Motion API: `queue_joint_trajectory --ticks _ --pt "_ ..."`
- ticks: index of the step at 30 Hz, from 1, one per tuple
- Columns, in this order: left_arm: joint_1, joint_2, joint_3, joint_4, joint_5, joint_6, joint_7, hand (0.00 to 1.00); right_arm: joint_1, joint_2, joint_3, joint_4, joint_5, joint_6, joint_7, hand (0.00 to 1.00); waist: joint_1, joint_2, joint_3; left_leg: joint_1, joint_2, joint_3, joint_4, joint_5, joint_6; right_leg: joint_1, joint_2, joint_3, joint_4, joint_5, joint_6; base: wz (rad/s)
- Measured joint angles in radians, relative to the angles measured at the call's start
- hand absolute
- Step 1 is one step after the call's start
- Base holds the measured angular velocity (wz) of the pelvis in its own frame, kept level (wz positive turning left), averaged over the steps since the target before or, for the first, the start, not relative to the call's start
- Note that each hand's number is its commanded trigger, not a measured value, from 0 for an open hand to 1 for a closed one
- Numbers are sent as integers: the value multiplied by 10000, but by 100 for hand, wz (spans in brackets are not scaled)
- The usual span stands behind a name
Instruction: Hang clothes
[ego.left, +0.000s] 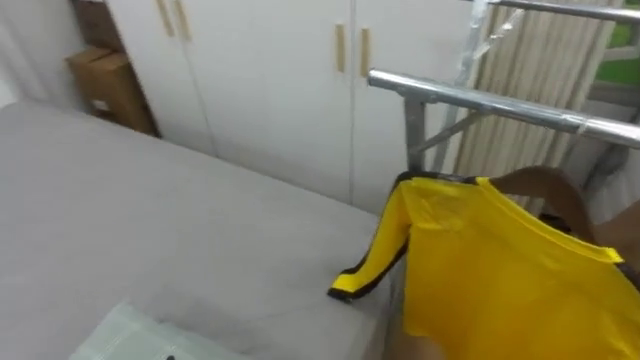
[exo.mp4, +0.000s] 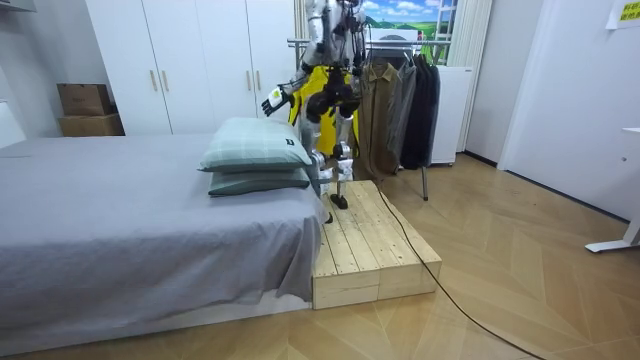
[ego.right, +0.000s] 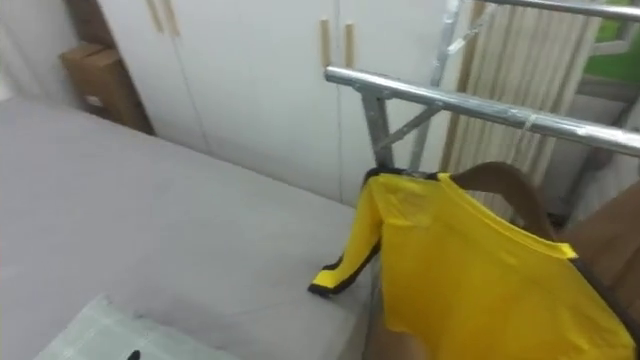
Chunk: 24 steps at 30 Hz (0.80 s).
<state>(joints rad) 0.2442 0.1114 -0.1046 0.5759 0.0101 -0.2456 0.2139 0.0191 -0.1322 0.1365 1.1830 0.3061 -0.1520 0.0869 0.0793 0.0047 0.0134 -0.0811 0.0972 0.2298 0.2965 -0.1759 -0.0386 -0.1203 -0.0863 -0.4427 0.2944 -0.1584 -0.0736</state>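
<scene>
In the left eye view, a yellow shirt was held up beside the grey bed, near the silver rail. In the room view, the robot stood on a wooden step. Its left hand reached over the pillows. I could not tell if the hand was spread.

A grey bed takes up the room view's left. Two pillows lie stacked at its right end, a pale checked one on a darker one. A pale wooden platform sits against that end of the bed, on a wood floor. Behind the bed stands a white wardrobe with wooden handles. Two cardboard boxes are stacked at its left corner. A pale curtain hangs at the right.
</scene>
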Motion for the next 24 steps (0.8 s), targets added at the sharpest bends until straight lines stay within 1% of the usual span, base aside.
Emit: queue_joint_trajectory --ticks 1,2,3,4,5,6,7,8,9,10,11,12,13,14,16,18,19,20,21,22,23,24 --pt "-40 -16 3 -32 15 3 -84 0 -265 -39 -9 209 -24 -27 -11 0 54 -73 27 -264 38 669 4 295 130 40 -281 -731 7 -168 84 187" --pt "-61 -51 11 -28 14 8 -117 0 -386 -104 -7 277 -69 -24 -51 0 154 -178 85 -453 236 1342 357 285 257 171 -469 -1457 13 -344 81 183" --pt "-55 -60 13 -24 13 30 -132 0 -409 -126 -2 274 -114 -26 -74 0 217 -161 75 -501 345 1587 674 175 412 270 -518 -1798 18 -403 100 171" --pt "-58 -60 24 -16 14 47 -244 0 -411 -168 2 279 -152 -23 -111 0 363 -173 39 -434 518 1876 1160 -96 514 459 -629 -2466 64 -521 135 174" --pt "-67 -50 47 7 35 49 -316 0 -463 -189 -18 280 -147 1 -112 0 369 -215 44 -207 635 2200 1268 -317 425 615 -791 -3075 235 -676 187 173" --pt "-74 -46 45 14 37 59 -332 0 -487 -188 -24 282 -147 4 -116 0 340 -222 51 -105 669 2306 1271 -425 327 688 -841 -3336 307 -744 226 166" --pt "-64 -46 30 17 50 59 -344 0 -499 -183 -35 295 -146 0 -124 0 331 -249 60 12 639 2321 1245 -599 240 787 -971 -3763 521 -862 361 145" --pt "-20 -48 19 48 53 59 -345 0 -497 -175 -36 289 -160 0 -128 0 362 -259 39 86 586 2319 1160 -748 288 902 -1133 -4214 747 -981 456 128" --pt "-7 -44 20 66 54 58 -342 0 -504 -175 -48 290 -178 1 -126 0 362 -275 48 85 578 2285 1096 -818 336 951 -1188 -4377 876 -1035 491 94" --pt "0 -5 37 271 56 52 -311 0 -539 -138 -48 292 -284 -3 -110 0 356 -295 39 22 555 2009 1062 -901 368 1077 -1351 -4610 1096 -1112 544 66" --pt "-26 6 21 630 39 55 -303 0 -538 -129 -47 360 -363 -6 -106 0 311 -336 12 3 438 1752 998 -1006 412 1266 -1460 -4747 1227 -1136 583 55" --pt "-25 5 26 790 42 55 -299 0 -529 -130 -47 415 -362 -6 -103 0 304 -356 -5 20 416 1695 991 -1011 424 1331 -1486 -4781 1248 -1108 550 41" --pt "-23 8 27 982 39 54 -305 0 -481 -134 -51 483 -337 -8 -113 0 273 -396 -24 37 355 1561 989 -1018 460 1404 -1507 -4751 1271 -1048 502 32" --pt "-24 4 33 986 21 50 -311 0 -357 -142 -73 483 -314 -11 -137 0 255 -481 -60 28 276 1479 976 -1009 499 1400 -1603 -4683 1390 -1059 537 26" --pt "-35 26 50 996 -23 42 -308 0 -232 -135 -52 482 -308 -7 -206 0 233 -537 -119 21 262 1427 1001 -1040 541 1420 -1606 -4633 1416 -1044 603 16" --pt "-81 43 43 1008 -4 42 -306 0 -129 -137 -46 468 -308 -9 -204 0 50 -576 -138 -17 158 1190 1002 -1056 572 1437 -1609 -4051 1565 -1028 729 40" --pt "-105 17 12 1008 -3 38 -307 0 -50 -167 -96 479 -284 -9 -223 0 -140 -594 -127 -26 64 1046 1024 -1068 635 1424 -1617 -3427 1665 -1049 849 64" --pt "-106 -12 1 1009 26 39 -311 0 36 -180 -137 471 -267 -10 -321 0 -282 -563 -124 -27 -50 766 1037 -1091 676 1356 -1596 -2690 1949 -1009 938 66" --pt "-123 -8 -4 1009 25 39 -311 0 78 -175 -135 471 -263 -9 -403 0 -380 -546 -117 -29 -73 646 1064 -1106 699 1308 -1581 -2308 2127 -971 997 68" --pt "-157 27 -18 1013 9 38 -302 0 151 -168 -105 451 -256 -9 -556 0 -493 -518 -107 -34 -132 360 1113 -1108 701 1194 -1557 -1581 2484 -873 1112 72" --pt "-266 145 -199 1081 36 38 -281 0 208 -165 -83 444 -264 -8 -675 0 -537 -503 -93 -40 -259 10 1097 -1071 747 1074 -1532 -982 2813 -783 1173 74" --pt "-344 195 -295 1140 38 38 -285 0 224 -166 -85 445 -295 -8 -742 0 -616 -497 -82 -46 -318 -229 1102 -1073 766 1029 -1477 -704 2953 -713 1187 95"
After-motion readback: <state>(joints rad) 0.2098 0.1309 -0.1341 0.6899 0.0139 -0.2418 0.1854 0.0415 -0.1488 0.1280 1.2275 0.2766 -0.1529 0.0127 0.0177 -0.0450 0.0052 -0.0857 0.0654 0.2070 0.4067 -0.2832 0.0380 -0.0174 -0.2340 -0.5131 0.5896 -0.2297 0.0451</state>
